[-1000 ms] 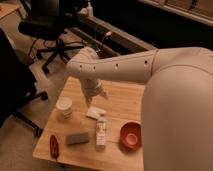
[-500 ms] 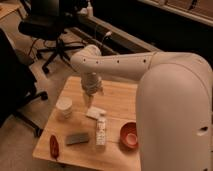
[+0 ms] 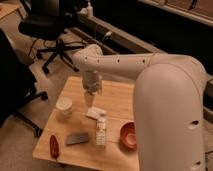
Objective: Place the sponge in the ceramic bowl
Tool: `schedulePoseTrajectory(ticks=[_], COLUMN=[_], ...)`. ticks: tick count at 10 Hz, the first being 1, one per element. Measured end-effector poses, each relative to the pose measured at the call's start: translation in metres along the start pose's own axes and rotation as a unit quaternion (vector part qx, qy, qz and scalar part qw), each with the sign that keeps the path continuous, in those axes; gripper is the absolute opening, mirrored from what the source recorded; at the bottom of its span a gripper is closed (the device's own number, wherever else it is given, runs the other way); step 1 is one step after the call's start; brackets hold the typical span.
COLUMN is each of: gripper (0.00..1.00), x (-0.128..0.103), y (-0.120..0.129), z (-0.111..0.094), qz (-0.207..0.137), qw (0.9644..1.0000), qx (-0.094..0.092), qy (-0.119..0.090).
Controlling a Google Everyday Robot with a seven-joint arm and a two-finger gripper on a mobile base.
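My gripper [image 3: 92,91] hangs released above the surface [image 3: 119,102], holding nothing. The sponge [image 3: 77,138] lies flat, nearer the camera than the gripper and well apart. The ceramic bowl [image 3: 128,135] beyond the bottle [image 3: 101,131] holds no sponge, so grasp and placement remain.

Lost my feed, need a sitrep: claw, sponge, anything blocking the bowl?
Claw open, hovering above far half of table. Sponge flat near front edge, untouched. Bottle lying between sponge and ceramic bowl.
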Motion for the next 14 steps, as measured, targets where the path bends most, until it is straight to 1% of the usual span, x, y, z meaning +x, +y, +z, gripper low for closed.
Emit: schedulePoseTrajectory(ticks=[1,2,4,5,6,7,10,11,12,14], gripper=[0.65,0.65,0.65,0.65,0.65,0.65,0.65,0.65,0.65,0.65], x=[-0.001,-0.001,-0.002,-0.003,-0.001,0.003,0.01,0.008,0.004,-0.004], y=[-0.002,0.0,0.012,0.021,0.026,0.027,0.032,0.033,0.033,0.031], z=[-0.001,0.002,0.011,0.019,0.026,0.034,0.07,0.081,0.092,0.11], qz=[-0.003,-0.01,-0.033,-0.052,-0.062,-0.07,-0.085,-0.088,-0.092,-0.095], qw=[0.9999,0.9998,0.9991,0.9983,0.9977,0.997,0.9932,0.9918,0.9902,0.9879], qx=[0.012,0.018,0.025,0.027,0.027,0.031,0.038,0.039,0.042,0.052], qy=[-0.003,-0.005,-0.006,-0.004,0.002,0.011,0.07,0.084,0.097,0.111])
